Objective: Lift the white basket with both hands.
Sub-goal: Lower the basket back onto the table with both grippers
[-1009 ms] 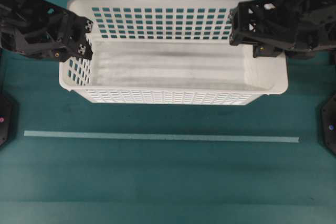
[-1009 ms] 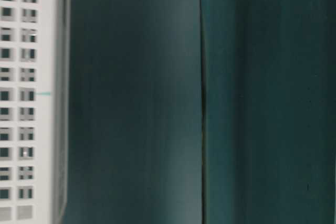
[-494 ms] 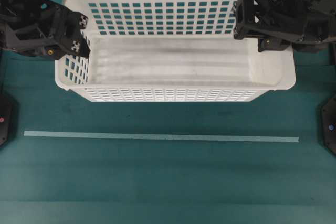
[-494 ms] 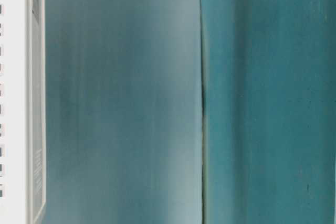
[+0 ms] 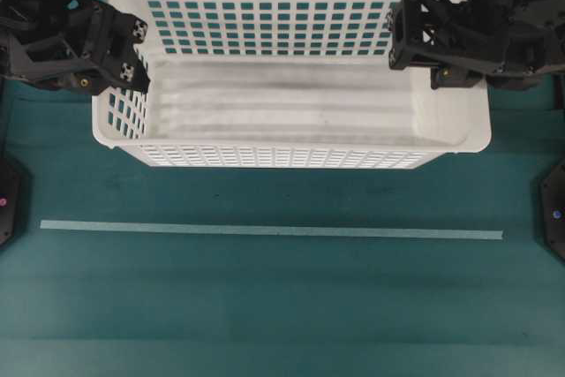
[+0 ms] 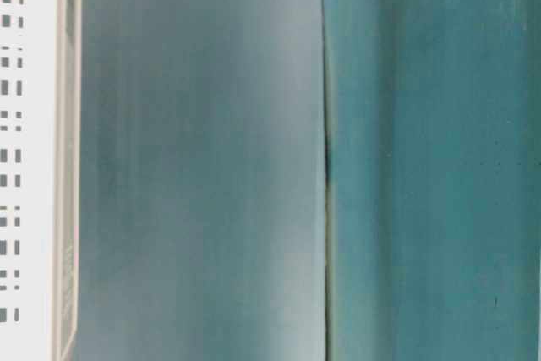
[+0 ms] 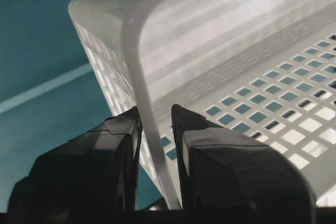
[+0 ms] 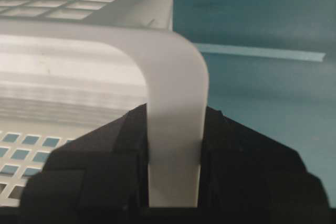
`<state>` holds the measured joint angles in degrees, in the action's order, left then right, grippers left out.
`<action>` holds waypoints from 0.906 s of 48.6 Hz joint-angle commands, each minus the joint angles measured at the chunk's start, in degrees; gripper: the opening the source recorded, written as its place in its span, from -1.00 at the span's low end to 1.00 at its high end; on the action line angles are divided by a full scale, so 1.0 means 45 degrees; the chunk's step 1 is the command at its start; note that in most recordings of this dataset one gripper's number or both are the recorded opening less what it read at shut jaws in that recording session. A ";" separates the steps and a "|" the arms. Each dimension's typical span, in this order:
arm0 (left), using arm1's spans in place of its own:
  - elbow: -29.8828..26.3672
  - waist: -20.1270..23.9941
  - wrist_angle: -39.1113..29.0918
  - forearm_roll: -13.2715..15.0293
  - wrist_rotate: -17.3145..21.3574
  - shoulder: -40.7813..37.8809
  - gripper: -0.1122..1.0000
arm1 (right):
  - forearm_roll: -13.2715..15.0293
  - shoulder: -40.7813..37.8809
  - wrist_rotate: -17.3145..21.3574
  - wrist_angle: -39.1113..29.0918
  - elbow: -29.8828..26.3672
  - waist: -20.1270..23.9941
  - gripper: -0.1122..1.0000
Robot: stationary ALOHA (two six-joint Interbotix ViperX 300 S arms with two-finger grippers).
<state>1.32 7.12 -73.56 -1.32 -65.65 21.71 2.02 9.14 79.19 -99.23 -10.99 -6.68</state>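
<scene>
Jaws of my left gripper (image 7: 156, 145) and right gripper (image 8: 173, 145) pinch opposite end rims of the white basket (image 5: 291, 103) near the worktop's far edge; I judge the lift just past its highest, next needing an even, matched lowering.

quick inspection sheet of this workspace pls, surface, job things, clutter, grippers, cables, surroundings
surface: teal cloth-covered table with a pale tape line across it
job's things: large rectangular white plastic basket, slotted walls, nothing inside
clutter: nothing seen
grippers: left gripper jaws clamped on the basket's short-end rim; right gripper jaws clamped on the opposite short-end rim
cables: nothing seen
surroundings: dark arm bases at both table edges
</scene>
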 commanded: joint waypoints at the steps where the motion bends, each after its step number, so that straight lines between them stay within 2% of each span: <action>1: -0.0195 0.0020 0.0117 -0.0059 0.0273 -0.0059 -0.50 | -0.0039 -0.0215 -0.0508 0.0059 0.0078 0.0078 -0.48; 7: 0.0195 0.0020 0.0176 -0.0078 0.0254 -0.0039 -0.50 | -0.0059 -0.0234 -0.0742 0.0312 0.0449 0.0078 -0.48; 15: 0.1328 0.0020 0.0391 -0.0078 0.0215 -0.0059 -0.50 | -0.0078 -0.0215 -0.0781 0.0977 0.1348 0.0078 -0.48; 29: 0.3672 0.0020 0.2344 -0.0078 0.0156 -0.0059 -0.50 | -0.0078 -0.0195 -0.0762 0.2559 0.3379 0.0078 -0.48; 44: 0.4922 0.0117 0.3398 -0.0078 0.0137 -0.0234 -0.50 | -0.0234 -0.0234 -0.0723 0.4687 0.5645 0.0078 -0.48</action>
<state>23.29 7.21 -59.41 -1.23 -65.39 21.27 1.67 9.23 77.26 -80.33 12.39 -6.68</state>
